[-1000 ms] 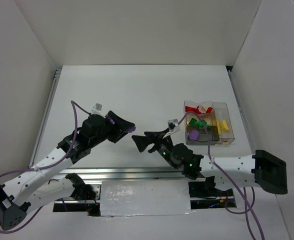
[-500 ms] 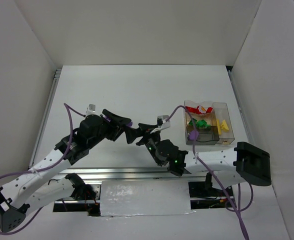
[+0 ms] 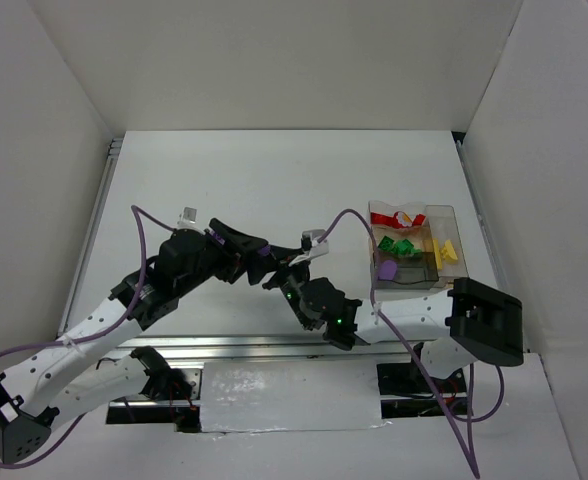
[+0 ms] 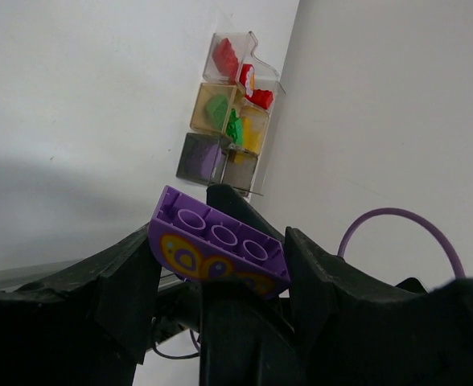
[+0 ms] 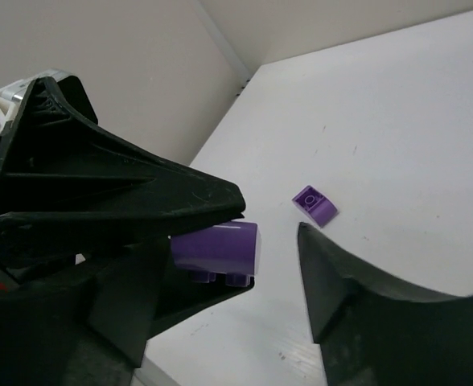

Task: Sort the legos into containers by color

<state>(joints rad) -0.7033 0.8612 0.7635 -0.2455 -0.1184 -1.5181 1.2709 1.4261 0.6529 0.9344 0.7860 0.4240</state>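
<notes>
Over the white table, the open right claw has swung over, likely to take the purple lego the left claw grips.

On my feed the purple brick is smooth, glossy plastic with a printed pattern on its side. It is pinched between the matt black, faintly grainy plastic fingers of the left gripper. The bins at three o'clock are clear, slightly smoky plastic with shiny walls, the coloured bricks inside look just as glossy, and I read the table as matt white, with a dull silvery metal strip at six o'clock.
</notes>
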